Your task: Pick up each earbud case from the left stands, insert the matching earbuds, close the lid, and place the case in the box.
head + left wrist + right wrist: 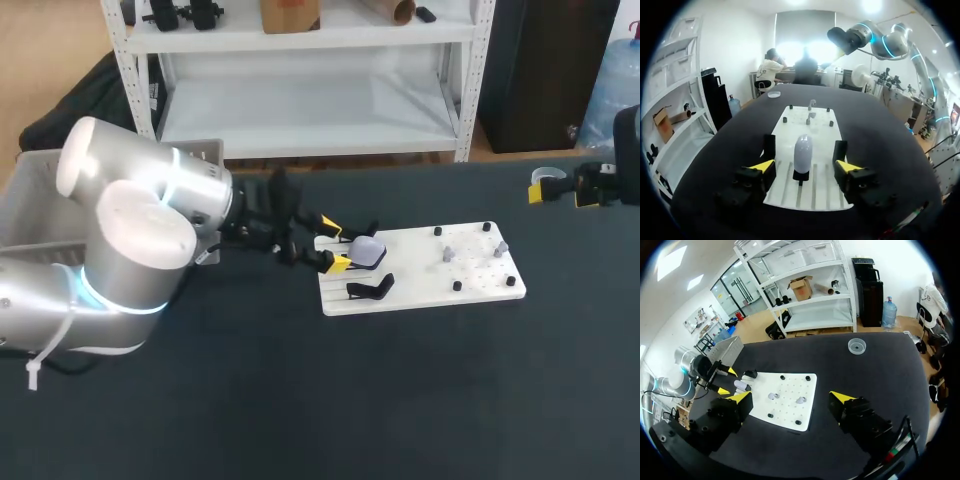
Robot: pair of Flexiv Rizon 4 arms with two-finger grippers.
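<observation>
Our left gripper [805,167] stands open astride the pale earbud case [803,152], which sits upright on its black stand [801,176] on the white board [790,120], so if we close off-centre we risk tipping it off.

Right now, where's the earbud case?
In the head view the case sits on a stand at the white board's left end, just ahead of the left gripper's open fingers.
</observation>
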